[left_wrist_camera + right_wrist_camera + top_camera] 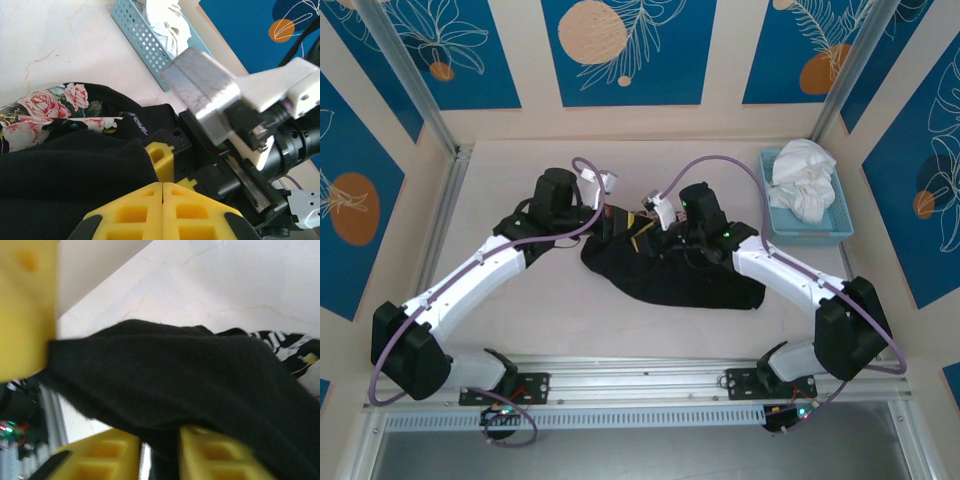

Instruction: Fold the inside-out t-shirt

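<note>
A crumpled black cloth t-shirt (670, 278) with a rose-print patch lies mid-table. At its far edge the right gripper (160, 442) is closing on a fold between yellow pads. The left gripper (162, 186) has its pads pressed together, cloth lying against them. Far right, a pale blue perforated basket (840, 230) holds white cloth (802, 180).

Two arms — the left arm (470, 278) and the right arm (790, 272). Two grippers, one per arm: the left gripper (163, 186) and the right gripper (161, 452). Each has two yellow fingers (130, 215) — four in all. Two white wrist cameras (596, 181), one on each arm. One black t-shirt (670, 275). One blue basket (808, 237), with one white garment (802, 180) in it. One table (520, 330). Two purple cables (720, 160), one along each arm.
</note>
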Robot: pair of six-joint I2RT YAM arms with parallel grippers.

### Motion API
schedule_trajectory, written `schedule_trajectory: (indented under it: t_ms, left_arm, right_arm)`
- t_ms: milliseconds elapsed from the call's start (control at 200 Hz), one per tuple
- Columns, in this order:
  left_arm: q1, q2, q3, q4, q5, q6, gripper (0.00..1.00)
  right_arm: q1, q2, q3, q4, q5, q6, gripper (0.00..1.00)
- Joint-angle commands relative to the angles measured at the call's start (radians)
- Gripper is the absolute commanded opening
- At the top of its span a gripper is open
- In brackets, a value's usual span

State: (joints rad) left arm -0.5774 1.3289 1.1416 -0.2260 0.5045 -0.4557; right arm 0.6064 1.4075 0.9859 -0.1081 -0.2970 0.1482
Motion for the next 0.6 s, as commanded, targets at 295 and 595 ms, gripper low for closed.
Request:
schedule_trajectory:
  t_ms: [295, 595]
  left_arm:
    - [0.036, 0.019, -0.004, -0.046, -0.381, 0.037, 0.0]
    - [0.033, -0.112, -0.177, 0.093, -0.353, 0.068, 0.34]
  right_arm:
    - [-0.128, -0.09, -0.026, 0.266, -0.387, 0.313, 0.0]
    - [-0.153, -0.055, 0.007, 0.3, -0.333, 0.487, 0.0]
